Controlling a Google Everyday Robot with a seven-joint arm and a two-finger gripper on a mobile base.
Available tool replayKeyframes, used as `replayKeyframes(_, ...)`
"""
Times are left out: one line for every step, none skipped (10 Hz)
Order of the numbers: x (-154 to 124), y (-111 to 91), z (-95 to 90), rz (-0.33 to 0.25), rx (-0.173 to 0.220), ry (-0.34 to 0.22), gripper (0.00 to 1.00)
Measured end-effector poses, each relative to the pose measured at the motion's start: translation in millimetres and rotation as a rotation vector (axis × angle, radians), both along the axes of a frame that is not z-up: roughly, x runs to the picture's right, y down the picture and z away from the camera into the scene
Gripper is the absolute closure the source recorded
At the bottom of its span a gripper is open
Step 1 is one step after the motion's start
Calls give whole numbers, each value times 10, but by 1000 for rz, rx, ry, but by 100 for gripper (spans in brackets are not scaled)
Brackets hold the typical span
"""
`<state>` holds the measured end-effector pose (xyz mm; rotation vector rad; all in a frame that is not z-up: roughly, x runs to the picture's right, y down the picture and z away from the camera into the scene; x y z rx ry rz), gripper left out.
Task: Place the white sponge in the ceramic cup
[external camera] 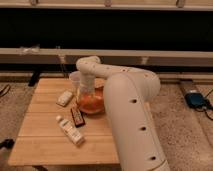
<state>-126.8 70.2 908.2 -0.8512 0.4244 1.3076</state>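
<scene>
The white sponge (64,97), a small cream block, lies on the wooden table (45,137) left of the orange bowl (92,104). The ceramic cup (75,80), small and pale, stands at the back of the table, just left of my arm. My gripper (85,93) hangs down from the white arm over the left part of the orange bowl, between cup and bowl, to the right of the sponge.
A dark rectangular bar (77,116) lies in front of the bowl. A longer white labelled tube (70,130) lies beside it toward the front. My large white arm (132,120) covers the table's right side. A blue object (195,99) sits on the floor at right.
</scene>
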Motion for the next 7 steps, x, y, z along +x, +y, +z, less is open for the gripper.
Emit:
replayKeyframes(0,3,2,-4,1,1,35)
replayKeyframes(25,-40,3,-15,17,15,35)
replayKeyframes(27,-150,-12,-45,56,44,35)
replayKeyframes(-22,-277,-45,-70,99,64,35)
replayKeyframes(-154,-427,-121,-104,152,82,35)
replayKeyframes(-227,-542,-180,-128,192,96,35)
replayKeyframes(-311,-605,-237,-138,215,103,35)
